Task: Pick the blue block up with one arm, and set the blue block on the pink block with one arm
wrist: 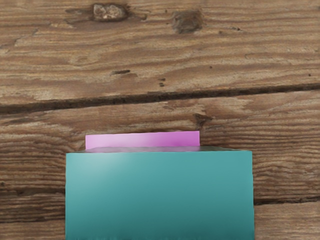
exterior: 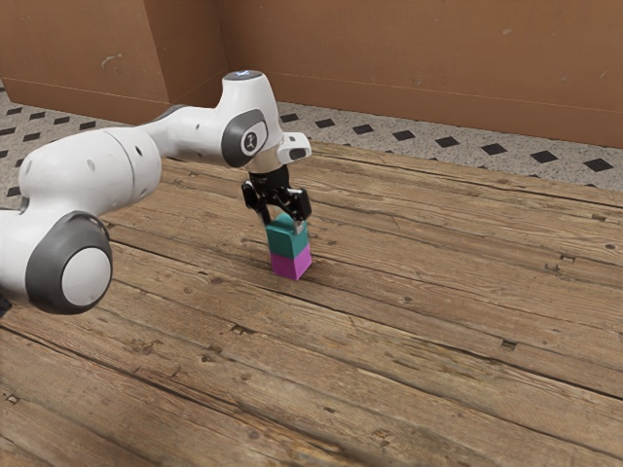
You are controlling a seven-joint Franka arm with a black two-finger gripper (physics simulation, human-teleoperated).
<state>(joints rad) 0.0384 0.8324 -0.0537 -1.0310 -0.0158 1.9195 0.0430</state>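
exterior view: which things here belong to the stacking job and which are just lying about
In the job:
- blue block, on top of the pink block
- gripper, shut on the blue block

Just there:
- wooden table
- tiled floor
- brown wall

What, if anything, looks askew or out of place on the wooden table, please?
Nothing serious: the teal-blue cube sits flat on the pink cube under the claw, only slightly off-centre.
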